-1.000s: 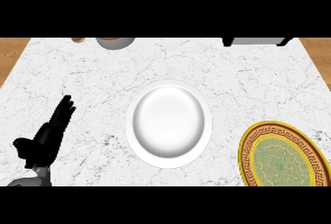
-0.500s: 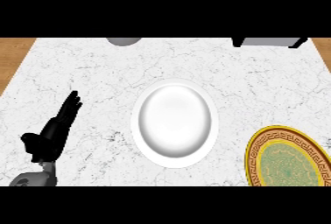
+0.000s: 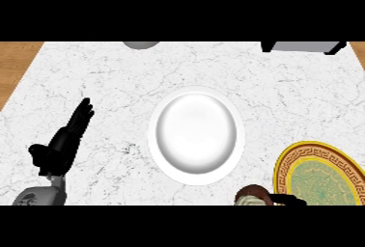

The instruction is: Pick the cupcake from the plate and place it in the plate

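Black left hand (image 3: 63, 144) rests open; right hand (image 3: 285, 199) grips the cupcake (image 3: 253, 196).

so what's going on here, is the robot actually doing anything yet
A cupcake shows at the bottom edge, between the white plate and the gold-rimmed plate, with dark fingers beside it, probably the right robot hand; whether it holds the cupcake cannot be told. The white plate carries nothing. The left robot hand rests open at the left of the marble counter.
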